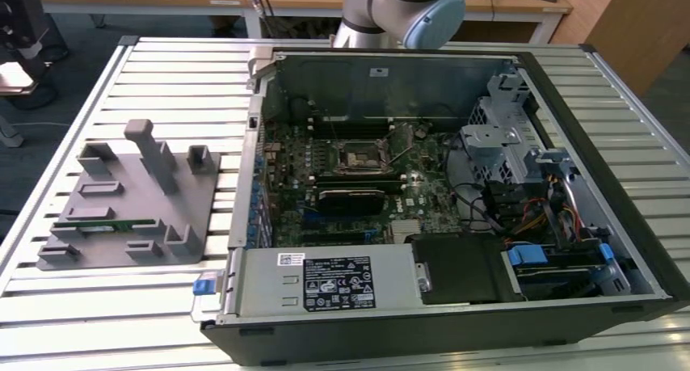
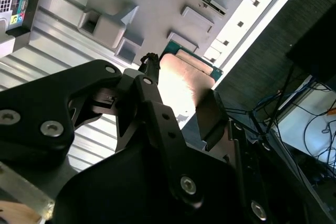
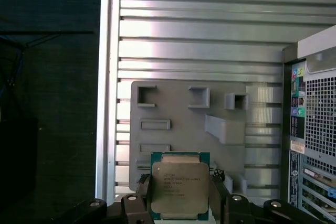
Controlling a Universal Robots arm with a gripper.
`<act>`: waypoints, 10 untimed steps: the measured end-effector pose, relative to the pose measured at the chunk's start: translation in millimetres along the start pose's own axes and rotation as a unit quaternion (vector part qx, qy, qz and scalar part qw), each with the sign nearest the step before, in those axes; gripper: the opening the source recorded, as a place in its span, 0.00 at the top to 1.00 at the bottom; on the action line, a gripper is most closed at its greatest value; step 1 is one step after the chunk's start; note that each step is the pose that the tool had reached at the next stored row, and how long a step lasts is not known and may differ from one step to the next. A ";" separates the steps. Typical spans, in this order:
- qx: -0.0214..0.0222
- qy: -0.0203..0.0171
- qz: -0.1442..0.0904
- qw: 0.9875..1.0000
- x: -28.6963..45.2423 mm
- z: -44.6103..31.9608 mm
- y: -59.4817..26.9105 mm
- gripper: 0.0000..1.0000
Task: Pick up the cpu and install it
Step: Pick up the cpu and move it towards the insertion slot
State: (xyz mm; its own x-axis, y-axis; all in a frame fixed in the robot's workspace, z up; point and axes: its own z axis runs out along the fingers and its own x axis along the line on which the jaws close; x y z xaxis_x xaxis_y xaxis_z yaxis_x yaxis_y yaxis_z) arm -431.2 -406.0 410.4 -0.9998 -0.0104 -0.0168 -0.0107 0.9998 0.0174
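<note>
In the exterior view the open computer case (image 1: 453, 185) lies on the slatted table (image 1: 161, 64). The square black socket (image 1: 359, 157) sits mid-motherboard (image 1: 323, 169), ringed by upright parts and loose cables (image 1: 518, 209). A grey fixture tray (image 1: 129, 201) carrying a memory stick (image 1: 103, 223) lies to the exterior view's left, and the arm (image 1: 399, 7) rises at the far edge. The risk here is the approach: the case walls and those cables crowd the socket, so a descent off line could snag or knock something. Whether the socket's frame stands open cannot be told from here. In the second wrist view the gripper (image 2: 181, 87) is pinching the cpu (image 2: 184, 77) by two opposite edges, its dark fingers (image 2: 152, 98) pressed on thin rims rather than faces. The tray (image 2: 157, 3) lies beyond it. So small a contact could let the chip pivot or slide if the arm moves sharply, and a tilted chip would land crooked in the socket and might harm its contacts. In the first wrist view the cpu (image 3: 179, 184) shows its silver top between the fingers (image 3: 218, 192) of the gripper (image 3: 179, 191), over the near edge of the tray (image 3: 189, 124), with the case's rear panel (image 3: 315, 129) to one side. The chip has cleared the tray's raised blocks. Lower down, a sideways move could catch one and twist it in the grip, and a wrong rotation would keep it from seating.
</note>
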 end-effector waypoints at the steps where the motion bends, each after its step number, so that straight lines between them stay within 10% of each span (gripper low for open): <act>1: 0.000 0.000 0.000 1.000 -0.8 0.1 0.0 0.47; 10: 0.000 0.000 0.000 1.000 -10.6 0.2 -0.1 0.47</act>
State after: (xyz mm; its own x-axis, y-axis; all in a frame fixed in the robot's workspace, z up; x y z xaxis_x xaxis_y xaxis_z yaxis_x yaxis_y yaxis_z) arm -420.6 -406.0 410.4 -0.9998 -0.0104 -0.0169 -0.0107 0.9998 0.0174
